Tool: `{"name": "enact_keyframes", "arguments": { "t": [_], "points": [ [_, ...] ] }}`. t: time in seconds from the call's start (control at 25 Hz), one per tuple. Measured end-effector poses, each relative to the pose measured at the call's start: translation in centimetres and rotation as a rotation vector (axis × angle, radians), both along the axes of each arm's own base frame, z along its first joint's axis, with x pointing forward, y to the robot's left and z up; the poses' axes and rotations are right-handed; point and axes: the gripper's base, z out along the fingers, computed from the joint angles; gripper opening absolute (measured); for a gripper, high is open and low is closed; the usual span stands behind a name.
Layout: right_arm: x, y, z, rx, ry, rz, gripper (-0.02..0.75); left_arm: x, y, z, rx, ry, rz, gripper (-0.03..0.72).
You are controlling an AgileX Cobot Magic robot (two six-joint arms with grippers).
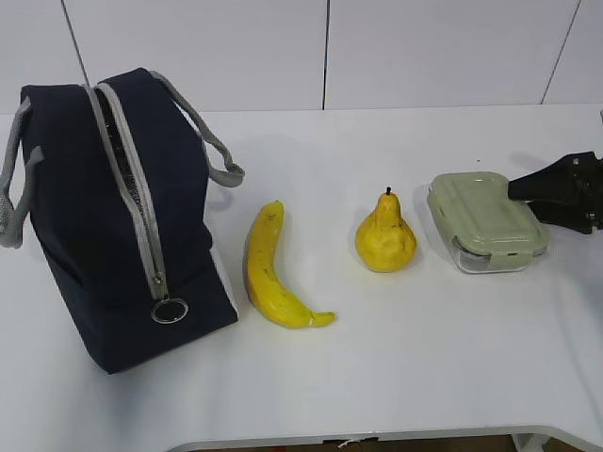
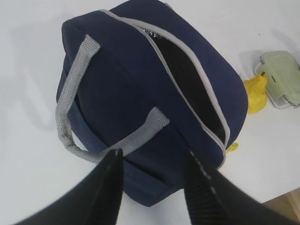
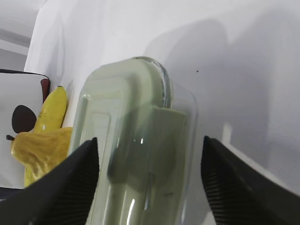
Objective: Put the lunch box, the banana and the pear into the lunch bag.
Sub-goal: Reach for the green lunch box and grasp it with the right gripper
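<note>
Yellow: one banana [image 1: 270, 271], one pear [image 1: 385, 237].

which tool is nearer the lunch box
Right. The right tool straddles the lunch box with open jaws, one finger on either side. The left tool hangs above the lunch bag, far across the table.

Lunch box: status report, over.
Right tool open, straddling lunch box, not yet closed. Left tool open above unzipped lunch bag, empty. Banana, pear on table, clear of the box.
</note>
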Motion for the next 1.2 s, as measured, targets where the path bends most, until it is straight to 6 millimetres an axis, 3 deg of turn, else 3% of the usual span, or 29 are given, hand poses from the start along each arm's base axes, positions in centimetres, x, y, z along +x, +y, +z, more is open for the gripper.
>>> {"name": "enact_keyframes", "arguments": {
  "t": [1.2],
  "points": [
    [0.12,0.74,-0.71,0.002,0.016,0.026,0.552,0.14,0.06,0.12,-0.002,-0.018,0.011,0.310]
  ]
}}
